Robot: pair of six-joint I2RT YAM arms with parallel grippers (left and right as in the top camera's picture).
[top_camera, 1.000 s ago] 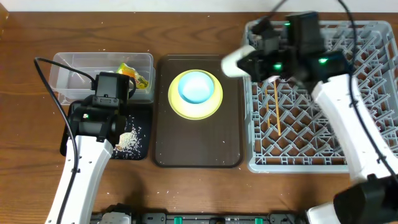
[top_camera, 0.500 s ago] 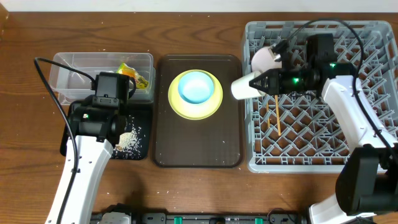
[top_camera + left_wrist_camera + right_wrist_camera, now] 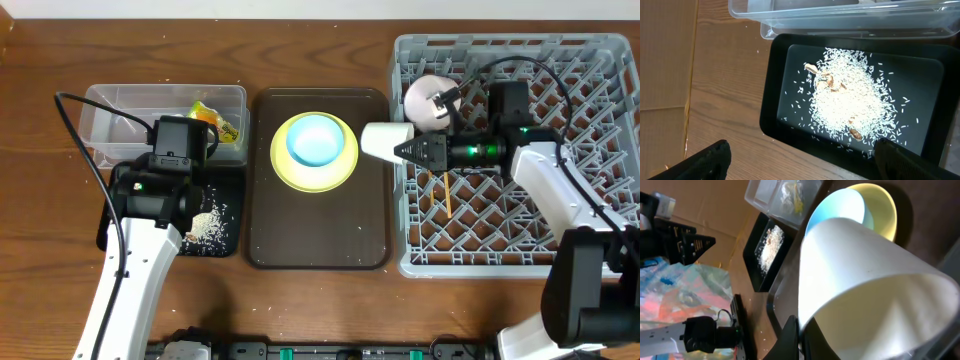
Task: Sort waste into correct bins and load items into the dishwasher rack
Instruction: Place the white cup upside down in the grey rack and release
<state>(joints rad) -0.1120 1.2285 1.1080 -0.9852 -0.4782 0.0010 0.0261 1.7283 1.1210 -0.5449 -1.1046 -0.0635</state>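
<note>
The small white cup (image 3: 385,140) lies sideways at the left rim of the grey dishwasher rack (image 3: 480,240), clamped by the right gripper (image 3: 405,148). Inside the rack sit the white bowl (image 3: 428,100), apparently bottom up, and the wooden chopsticks (image 3: 443,185). The light blue bowl (image 3: 315,138) rests upright on the yellow plate (image 3: 315,172). The snack wrapper (image 3: 215,122) lies in the clear tub (image 3: 110,105), and the rice scraps (image 3: 850,105) lie in the black tray (image 3: 771,90).

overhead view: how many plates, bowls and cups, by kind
plates: 1, yellow plate
bowls: 2, light blue bowl, white bowl
cups: 1, white cup
total: 4
</note>
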